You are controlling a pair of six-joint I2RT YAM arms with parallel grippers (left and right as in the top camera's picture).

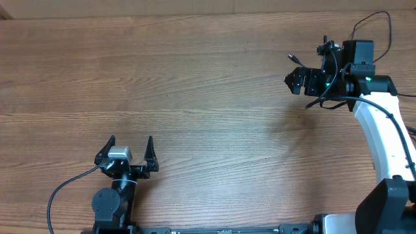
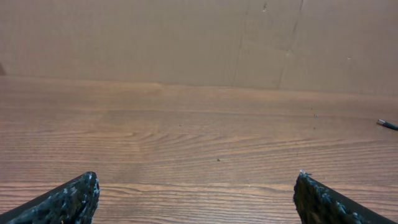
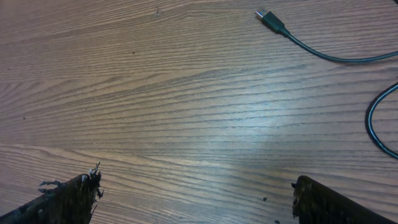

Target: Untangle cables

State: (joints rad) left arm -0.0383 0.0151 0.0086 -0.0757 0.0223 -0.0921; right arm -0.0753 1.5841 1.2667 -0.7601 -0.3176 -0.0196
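**Item: cable-untangling station, two arms.**

- **Table** [image 1: 195, 78]: wood-grain top, bare over most of the overhead view.
- **Cables** [image 3: 336, 59]: thin dark cords at the upper right and right edge of the right wrist view. One strand ends in a silver-tipped plug end [image 3: 270, 20] near the top of that frame. A second curve [image 3: 373, 121] runs along the right edge. Whether the two are one cord or separate cannot be told. No knot or crossing shows.
- **Right claw** [image 3: 196, 186]: upper right of the overhead view, spread wide with nothing between the fingers. The cords lie beyond it, apart from both fingers.
- **Left claw** [image 1: 130, 144]: lower left of the overhead view, also spread wide and empty, well apart from the cords. A small dark tip [image 2: 387, 124] shows at the right edge of its wrist view, too small to identify.

**Risks noted (judgement):**
- The cords are thin and lie flat, so a closing claw may scrape the table and slide over them.
- Pulling one strand alone could drag the whole bunch or tighten any hidden loop, as the left claw is too far off to pin the other end.
- The strands lie close to the right arm's own wiring in the overhead view, so they could snag there.
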